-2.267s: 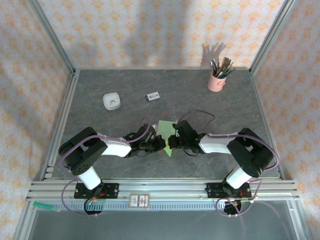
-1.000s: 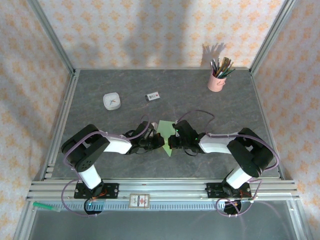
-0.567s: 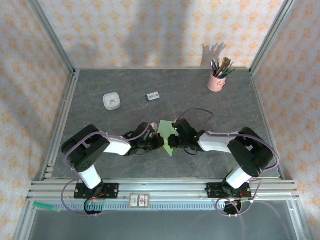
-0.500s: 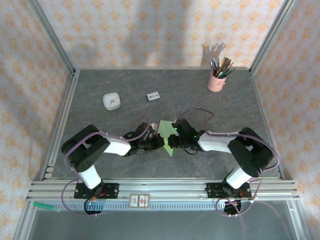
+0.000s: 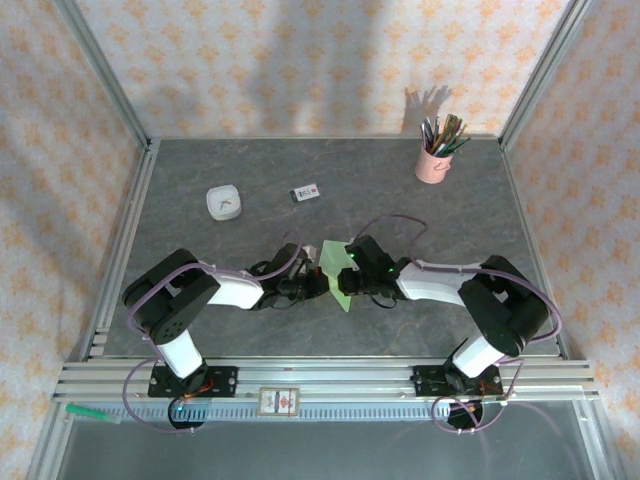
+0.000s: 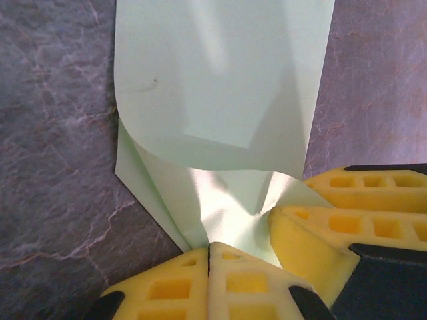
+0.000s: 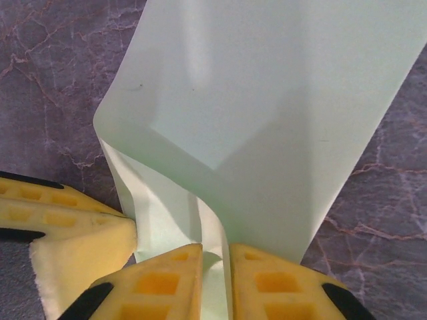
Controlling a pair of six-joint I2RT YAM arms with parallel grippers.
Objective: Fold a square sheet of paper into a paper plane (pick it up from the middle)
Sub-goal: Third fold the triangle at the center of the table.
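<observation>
The square sheet of paper [image 5: 338, 270], pale green, lies folded in creased layers at the table's middle, a rough paper plane with one flap curling up. My left gripper [image 5: 320, 285] comes in from the left. In the left wrist view it [image 6: 210, 248] is shut on the paper's [image 6: 220, 80] near edge. My right gripper [image 5: 345, 285] meets it from the right. In the right wrist view it [image 7: 215, 257] stands slightly open, a fold of the paper [image 7: 280, 100] rising loose in the narrow gap. Each wrist view shows the other gripper's yellow fingers [image 6: 320, 227] [image 7: 73, 233] close beside its own.
A pink pencil cup [image 5: 433, 160] stands at the far right. A small white dish [image 5: 223, 203] and a small printed card [image 5: 306, 192] lie at the far left of centre. Metal frame rails [image 5: 330, 385] run along the near edge.
The right gripper's jaws have parted a little around the paper. The raised flap leans slightly further right. The left gripper has kept its grip and place.
</observation>
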